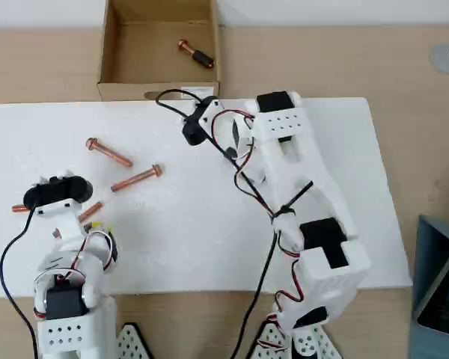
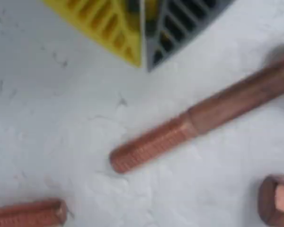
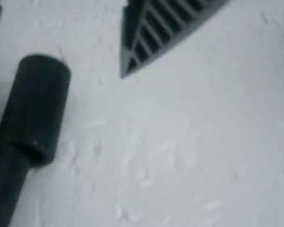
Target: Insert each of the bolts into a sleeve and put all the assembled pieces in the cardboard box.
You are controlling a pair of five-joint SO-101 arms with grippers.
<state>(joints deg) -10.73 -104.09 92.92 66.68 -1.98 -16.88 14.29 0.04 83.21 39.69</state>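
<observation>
- Hovering at 8 o'clock, left gripper (image 1: 58, 192), fingers (image 2: 109, 23) together, over a bolt (image 2: 199, 118), likely lining up.
- Right gripper (image 1: 194, 126), fingers (image 3: 170, 28) apart, beside black sleeve (image 3: 35, 106), poised to grab; cardboard box (image 1: 105, 67) at 12 o'clock.

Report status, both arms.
Left end effector shut, empty, above loose bolt. Right end effector near sleeve. One assembled piece in cardboard box.

Nothing legible — the white label (image 1: 199, 92) on the cardboard box (image 1: 159, 90) is too small to read.
</observation>
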